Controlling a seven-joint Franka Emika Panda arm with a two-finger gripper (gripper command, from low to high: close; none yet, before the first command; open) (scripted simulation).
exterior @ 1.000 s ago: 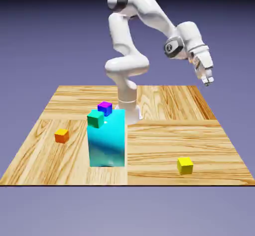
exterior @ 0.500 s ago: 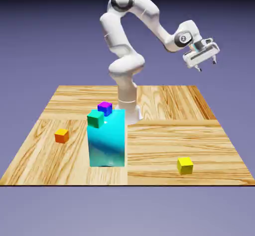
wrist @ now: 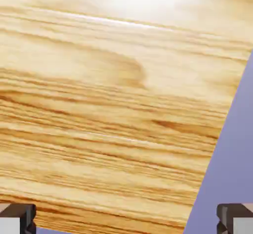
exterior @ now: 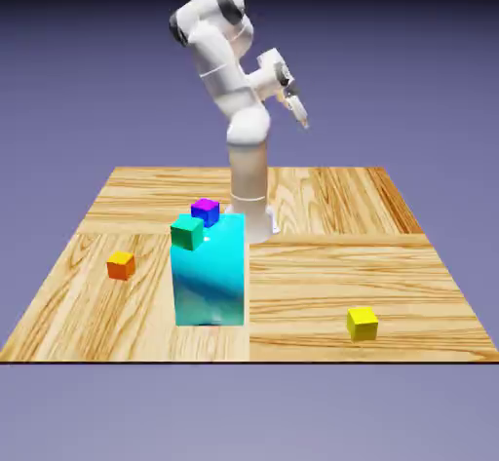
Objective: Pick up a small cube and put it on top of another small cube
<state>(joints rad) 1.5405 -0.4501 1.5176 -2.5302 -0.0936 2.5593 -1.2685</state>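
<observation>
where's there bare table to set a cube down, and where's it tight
Bare wood lies between the tall cyan block and the yellow cube, and across the table behind that cube. A smaller patch lies around the orange cube. It's tight atop the cyan block, where the green cube and purple cube sit.

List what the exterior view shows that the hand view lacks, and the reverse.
Only the exterior view: the arm, the orange cube, yellow cube, green cube and purple cube by the tall cyan block, and the gripper raised high, holding nothing. Only the hand view: the open gripper's two grey finger tips spread wide apart, close wood grain. Both: the wooden table and violet backdrop.
</observation>
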